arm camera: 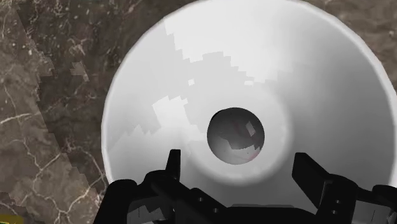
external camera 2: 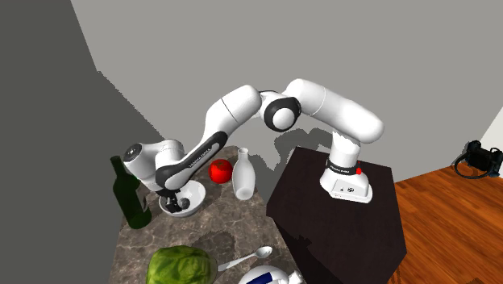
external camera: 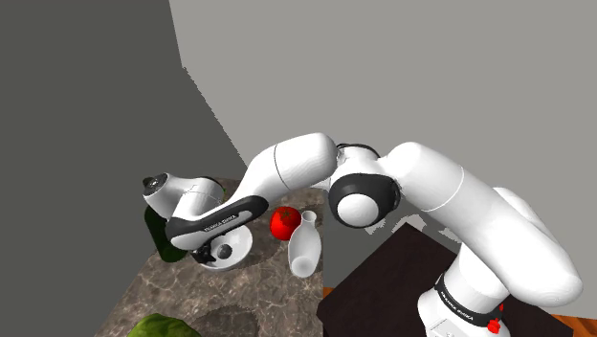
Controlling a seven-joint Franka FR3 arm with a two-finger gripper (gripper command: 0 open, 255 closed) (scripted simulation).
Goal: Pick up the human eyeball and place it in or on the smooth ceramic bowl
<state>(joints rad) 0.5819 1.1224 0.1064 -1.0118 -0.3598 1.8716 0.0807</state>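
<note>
**mug_rat:** Going by the wrist view; spotting a grey eyeball (arm camera: 235, 135) right in the bottom middle of the white bowl (arm camera: 331, 83); lying loose there, not clasped by anything.

**benchtop42:** Same here; seeing the black gripper (arm camera: 236, 162) poised straight above that bowl with fingers (arm camera: 170, 167) spread wide apart, touching neither ball nor bowl; holding nothing.

**mug_rat:** And around it?

**benchtop42:** From the shoulder view: sitting on a dark marbled counter (external camera: 249, 297), with a red round fruit (external camera: 283, 222) and a white bottle (external camera: 304, 245) just beside it on that view's right; dark green bottle (external camera: 158, 239) close on the left, partly hidden behind the arm. From the second exterior view: also catching a green leafy head (external camera 2: 181, 266), a spoon (external camera 2: 246, 258) and something blue and white (external camera 2: 262, 277) nearer the camera, well apart from the bowl; can't tell what that last one is.
</note>
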